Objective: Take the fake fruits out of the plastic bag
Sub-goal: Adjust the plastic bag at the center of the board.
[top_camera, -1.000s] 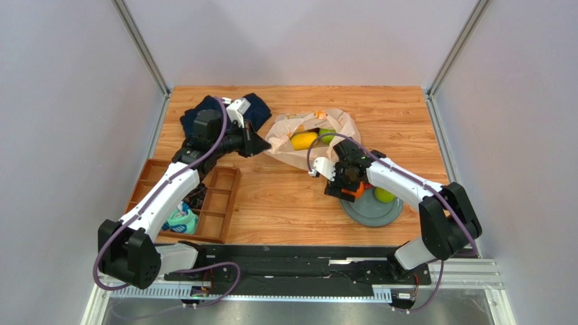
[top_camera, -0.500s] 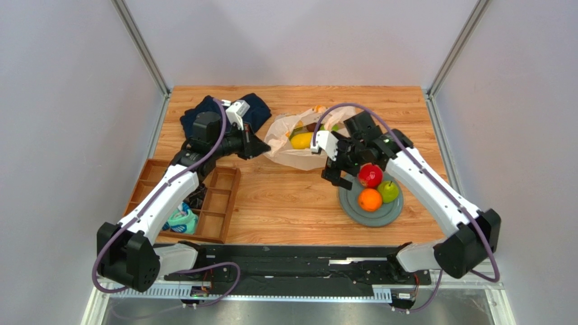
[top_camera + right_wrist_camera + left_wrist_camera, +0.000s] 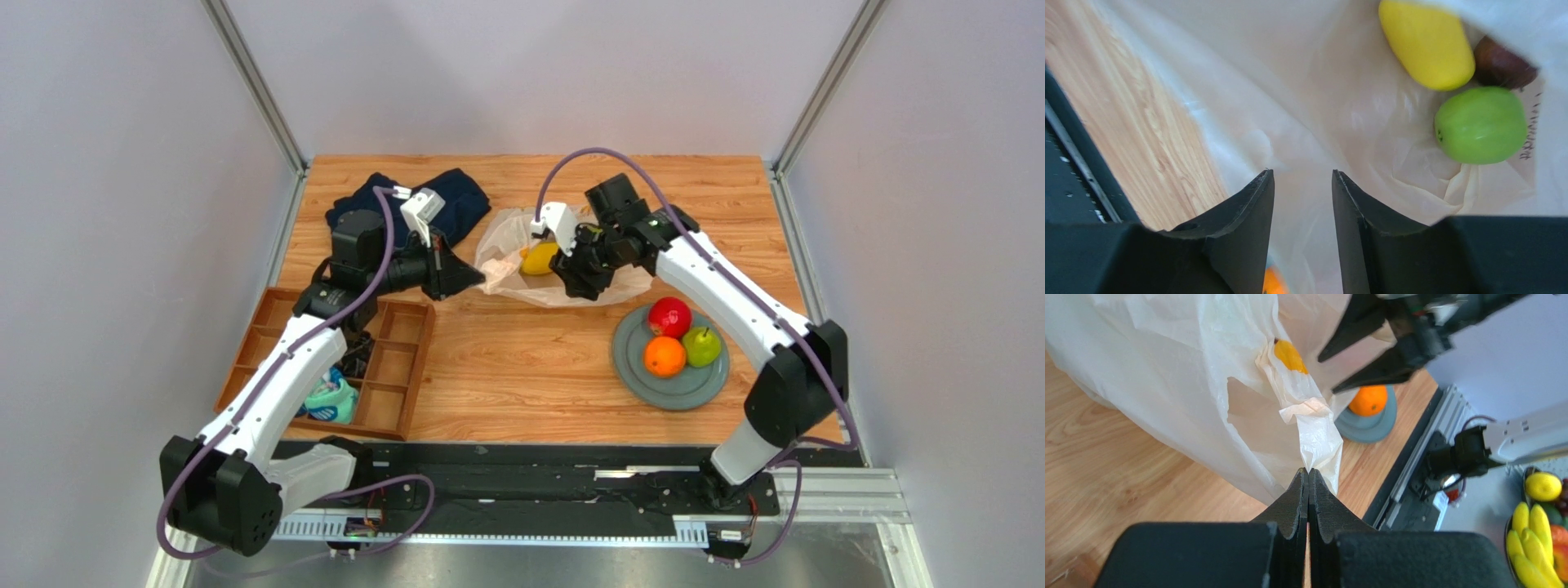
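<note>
The cream plastic bag lies at the back middle of the table. My left gripper is shut on its twisted handle and holds the mouth up. My right gripper hovers over the bag's mouth, jaws part open, with bag film and fruit behind them. Inside the bag lie a yellow fruit, a green apple and a dark plum. On the grey plate sit a red apple, an orange and a green fruit.
A wooden compartment tray stands at the left, with rolled teal socks in it. A dark navy cloth lies at the back left, behind the left wrist. Metal rails run along the table's sides.
My right gripper has left the plate, where the red apple now sits, and swung up-left over the bag's mouth, its jaws narrower than before. The left gripper keeps its hold on the bag.
</note>
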You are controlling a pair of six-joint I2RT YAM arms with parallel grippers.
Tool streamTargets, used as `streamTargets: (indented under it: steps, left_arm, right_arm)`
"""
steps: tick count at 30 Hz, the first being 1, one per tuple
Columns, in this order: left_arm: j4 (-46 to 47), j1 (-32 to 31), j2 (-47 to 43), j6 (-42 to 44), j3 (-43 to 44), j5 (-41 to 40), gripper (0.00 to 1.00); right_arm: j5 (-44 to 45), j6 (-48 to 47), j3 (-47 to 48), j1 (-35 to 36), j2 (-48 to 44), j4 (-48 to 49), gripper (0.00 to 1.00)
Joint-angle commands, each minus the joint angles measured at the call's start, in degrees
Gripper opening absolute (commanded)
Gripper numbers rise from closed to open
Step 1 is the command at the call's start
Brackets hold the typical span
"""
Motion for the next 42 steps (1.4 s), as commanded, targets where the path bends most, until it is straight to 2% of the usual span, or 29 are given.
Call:
streamTargets:
  steps: [1,2,5,8,12,15,16,18,22,25,26,31,35,38,42]
  left_arm:
    - [-10.0,3.1,-1.1,8.5,5.9,6.5,0.0]
    - [-14.8,3.5,-1.1,10.5,9.2,6.7,0.0]
    - [-19.6,4.0,-1.9,17.2,12.6,8.3,0.0]
    - [-17.9,4.0,-5.9,16.1,10.1,13.1,0.0]
    - [-18.0,4.0,-11.9,10.0,4.4,16.3,0.0]
    - [-17.9,4.0,-14.3,9.7,-3.9,12.8,0.0]
    - [-17.1,4.3,-14.6,8.7,-5.9,8.7,0.0]
    - [-16.5,7.2,-14.8,7.0,-8.5,8.3,0.0]
    - [-18.3,8.9,-11.5,11.1,-3.2,8.2,0.0]
    - [-18.8,9.9,-5.0,13.6,4.3,8.7,0.0]
    - [-18.9,9.9,-3.9,15.6,5.3,9.2,0.0]
    - [-19.9,9.9,-0.1,17.2,9.8,10.2,0.0]
    - [-19.5,9.9,1.8,17.5,10.5,10.2,0.0]
    - [-18.8,9.9,2.1,17.2,10.8,10.4,0.0]
    - [-17.5,9.9,1.0,16.0,10.4,10.1,0.0]
  right_arm:
    - [7.3,-3.1,-2.8,1.5,2.6,2.6,0.42]
    - [5.7,-3.5,-2.8,1.8,2.5,0.8,0.42]
    - [-0.3,-4.1,-4.2,4.0,-0.3,-2.8,0.41]
    - [-1.8,-5.5,-9.2,8.6,-4.0,-3.5,0.41]
    - [1.2,1.5,-9.6,10.5,-5.5,-3.1,0.41]
    - [7.3,3.7,-10.9,10.3,-5.7,0.8,0.41]
    - [9.3,3.7,-11.1,10.3,-5.1,2.2,0.45]
    - [14.5,4.9,-7.8,10.2,-0.9,3.7,0.5]
    - [19.5,5.9,-0.1,8.0,6.1,3.3,0.56]
    - [18.4,6.0,3.9,4.3,11.0,2.9,0.56]
    - [18.1,5.2,4.4,2.7,11.9,3.2,0.57]
    - [19.5,3.9,8.2,0.5,18.4,4.2,0.74]
    - [17.9,3.5,10.7,0.4,22.2,3.1,0.75]
    - [18.3,4.2,10.6,0.6,21.0,3.6,0.73]
    - [16.7,1.8,6.3,0.6,13.0,6.5,0.73]
